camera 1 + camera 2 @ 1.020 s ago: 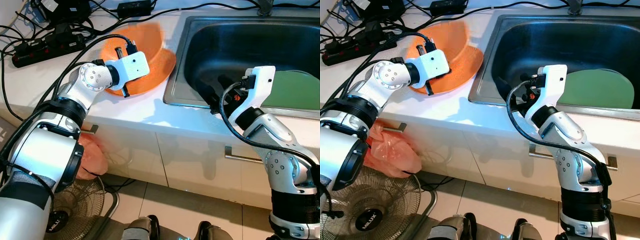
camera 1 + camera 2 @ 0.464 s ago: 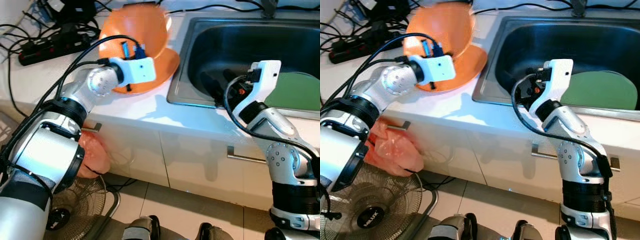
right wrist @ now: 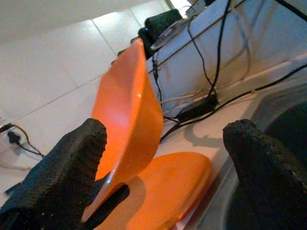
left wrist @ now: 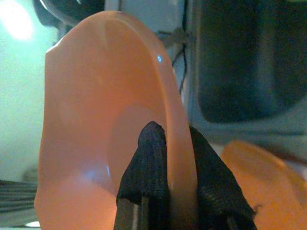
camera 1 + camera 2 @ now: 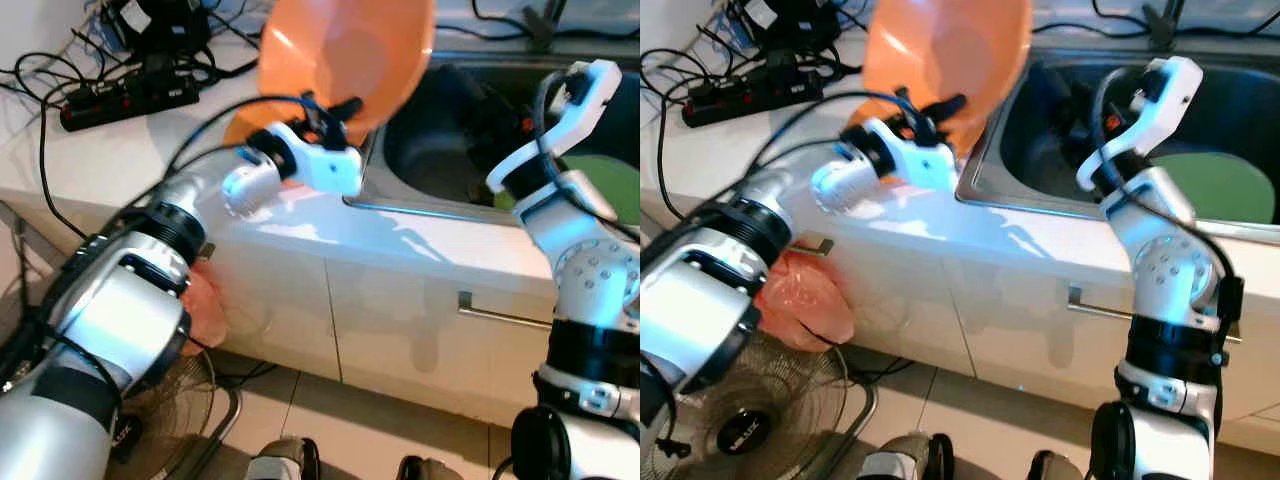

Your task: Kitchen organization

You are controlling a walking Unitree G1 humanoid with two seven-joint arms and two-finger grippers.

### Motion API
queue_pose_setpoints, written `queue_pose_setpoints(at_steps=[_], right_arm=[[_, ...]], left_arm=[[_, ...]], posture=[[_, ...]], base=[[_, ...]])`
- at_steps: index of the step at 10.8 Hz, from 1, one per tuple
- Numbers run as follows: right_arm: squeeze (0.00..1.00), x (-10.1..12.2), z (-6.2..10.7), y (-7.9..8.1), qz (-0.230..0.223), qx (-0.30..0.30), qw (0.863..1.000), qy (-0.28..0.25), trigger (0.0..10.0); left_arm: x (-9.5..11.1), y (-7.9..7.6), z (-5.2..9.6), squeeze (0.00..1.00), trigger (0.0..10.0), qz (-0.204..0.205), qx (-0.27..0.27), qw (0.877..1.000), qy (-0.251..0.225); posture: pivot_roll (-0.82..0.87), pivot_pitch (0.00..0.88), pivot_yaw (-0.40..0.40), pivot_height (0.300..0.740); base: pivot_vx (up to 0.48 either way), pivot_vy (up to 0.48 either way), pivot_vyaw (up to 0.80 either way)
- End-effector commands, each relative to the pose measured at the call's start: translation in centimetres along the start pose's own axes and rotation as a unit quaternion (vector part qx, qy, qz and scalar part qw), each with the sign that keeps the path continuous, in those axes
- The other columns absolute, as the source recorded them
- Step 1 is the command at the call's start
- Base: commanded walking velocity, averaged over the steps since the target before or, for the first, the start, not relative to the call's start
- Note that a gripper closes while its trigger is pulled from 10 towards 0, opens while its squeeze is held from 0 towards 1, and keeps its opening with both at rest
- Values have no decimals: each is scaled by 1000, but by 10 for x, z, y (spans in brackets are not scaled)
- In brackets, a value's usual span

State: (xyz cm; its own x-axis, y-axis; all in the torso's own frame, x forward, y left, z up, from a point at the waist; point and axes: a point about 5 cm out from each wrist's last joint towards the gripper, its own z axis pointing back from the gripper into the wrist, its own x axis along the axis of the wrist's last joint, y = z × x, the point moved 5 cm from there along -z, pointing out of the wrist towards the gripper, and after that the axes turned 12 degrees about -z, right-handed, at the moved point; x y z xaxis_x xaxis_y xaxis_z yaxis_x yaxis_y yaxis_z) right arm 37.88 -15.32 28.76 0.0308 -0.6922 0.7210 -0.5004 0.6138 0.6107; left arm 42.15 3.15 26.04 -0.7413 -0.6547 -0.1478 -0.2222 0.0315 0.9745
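Nearest me, down by the cabinet front, a fan [image 5: 735,425] stands on the floor tiles with a pinkish plastic bag [image 5: 805,300] hanging just above it. My left gripper [image 5: 335,112] is pinched onto the rim of an orange bowl [image 5: 345,50], one finger [image 4: 148,165] on each side of the edge; I hold that bowl tilted nearly on its side, lifted off the white counter [image 5: 120,150] at the sink's near-left corner. A second orange dish [image 3: 163,191] lies flat on the counter under it, beside the sink [image 5: 1040,165]. My right gripper [image 3: 168,163] hangs above the sink basin with its fingers spread wide, gripping nothing. A green plate [image 5: 1220,185] lies in the basin. Farther back on the counter sit a black power strip [image 5: 125,95] and tangled cables.
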Motion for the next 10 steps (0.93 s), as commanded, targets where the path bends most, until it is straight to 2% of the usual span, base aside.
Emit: queue_pose_setpoints(at_steps=[1,3,5,7,8,9,10], right_arm=[[0,-1,-4,6,-9,15,1000,9,10000],[0,-4,-6,13,-16,31,999,33,10000],[0,-2,-11,14,-54,36,997,41,10000],[0,-1,-17,13,-54,38,996,55,10000],[0,5,-20,8,-87,30,995,48,10000],[0,10,-21,-6,-105,6,994,41,10000],[0,11,-21,-11,-107,-3,993,39,10000]], left_arm=[[10,2,-3,0,0,-8,19,1000,-20],[36,-2,-9,0,0,-15,40,997,-67],[50,-4,-12,0,0,-11,50,994,-93],[57,2,-11,0,0,-13,78,991,-109],[61,6,-9,0,0,-23,88,988,-125],[64,11,-6,0,0,-22,100,985,-138],[64,11,-5,0,0,-22,101,985,-141]], posture=[[58,38,118,740],[54,45,111,740],[54,53,109,740],[60,58,102,740],[58,60,100,740],[62,65,97,740],[64,66,97,740]], base=[[0,0,0],[0,0,0],[0,0,0],[0,0,0],[0,0,0],[0,0,0],[0,0,0]])
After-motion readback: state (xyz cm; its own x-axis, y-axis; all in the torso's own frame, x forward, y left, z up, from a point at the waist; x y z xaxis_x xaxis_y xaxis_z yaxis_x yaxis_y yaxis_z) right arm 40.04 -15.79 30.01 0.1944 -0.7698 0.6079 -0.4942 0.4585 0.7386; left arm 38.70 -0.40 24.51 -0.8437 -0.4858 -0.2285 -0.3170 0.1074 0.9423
